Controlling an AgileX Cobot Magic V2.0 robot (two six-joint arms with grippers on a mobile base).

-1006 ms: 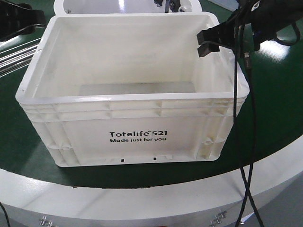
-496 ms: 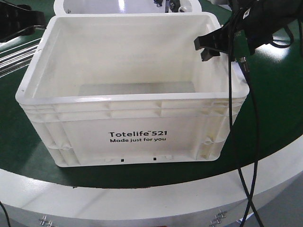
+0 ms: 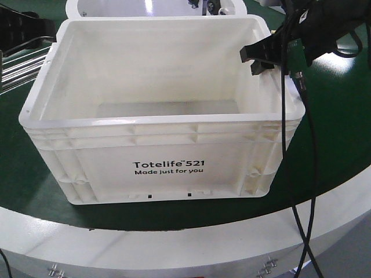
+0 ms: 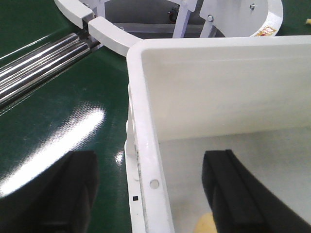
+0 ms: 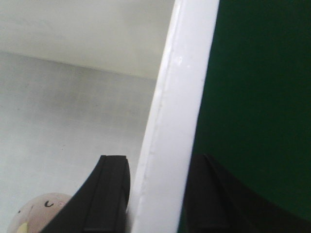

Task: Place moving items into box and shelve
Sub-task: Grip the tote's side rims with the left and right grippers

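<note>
The box [image 3: 168,165], a large white crate printed "Totelife 521", stands on the green round table. My left gripper [image 4: 150,167] is open and straddles the box's left wall [image 4: 146,160], with a gap on each side. In the front view it shows at the upper left [image 3: 43,32]. My right gripper [image 5: 158,167] is shut on the right wall [image 5: 170,145], one finger inside and one outside; the front view shows it there too [image 3: 264,55]. One tan moving item [image 5: 39,213] lies on the box floor by the right inner finger. A yellowish piece [image 4: 206,224] shows by the left inner finger.
Chrome rods [image 4: 39,63] lie on the green surface left of the box. A white frame [image 3: 145,7] stands behind it. A black cable [image 3: 301,174] hangs from the right arm past the box's right side. The table's white rim [image 3: 174,243] runs along the front.
The right gripper has turned and shifted a little at the box's right wall. The left arm and the box have stayed about where they were.
</note>
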